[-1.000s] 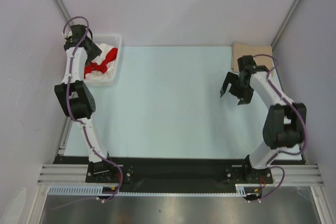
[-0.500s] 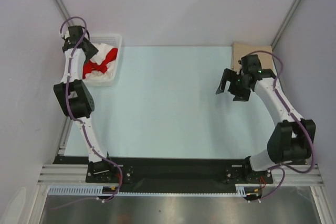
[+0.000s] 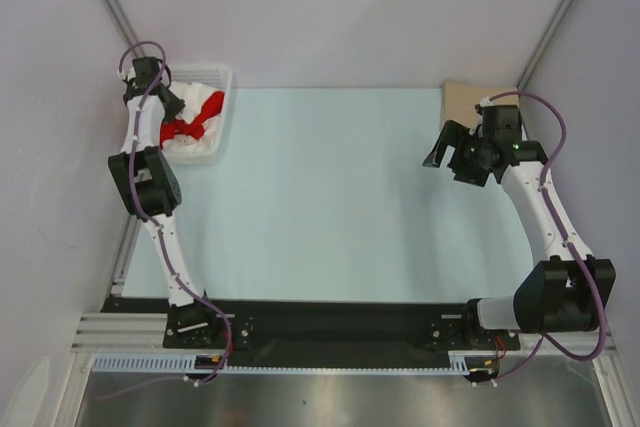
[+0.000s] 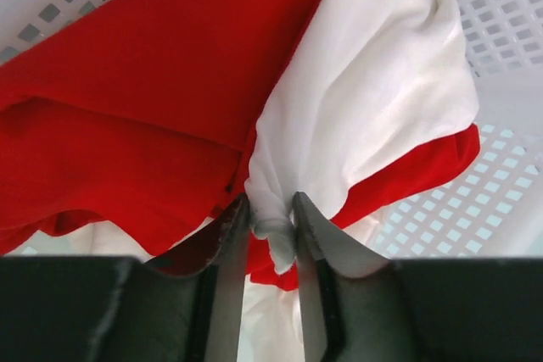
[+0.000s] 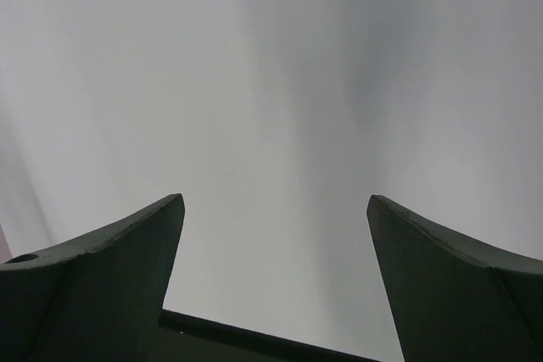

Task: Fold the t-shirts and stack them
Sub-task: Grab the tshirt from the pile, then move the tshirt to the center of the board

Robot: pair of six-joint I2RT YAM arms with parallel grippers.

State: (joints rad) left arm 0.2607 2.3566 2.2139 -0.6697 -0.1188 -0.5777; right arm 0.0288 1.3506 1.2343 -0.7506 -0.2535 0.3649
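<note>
Left wrist: white shirt (image 4: 373,99) is clamped by left tool (image 4: 270,209); right tool (image 5: 273,201) is spread; no shirt is folded.

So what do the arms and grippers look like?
The left arm and right arm are slim white links with bulky black joints, each with a purple cable looped alongside. The left gripper and right gripper have two dark, tapered fingers apiece.
</note>
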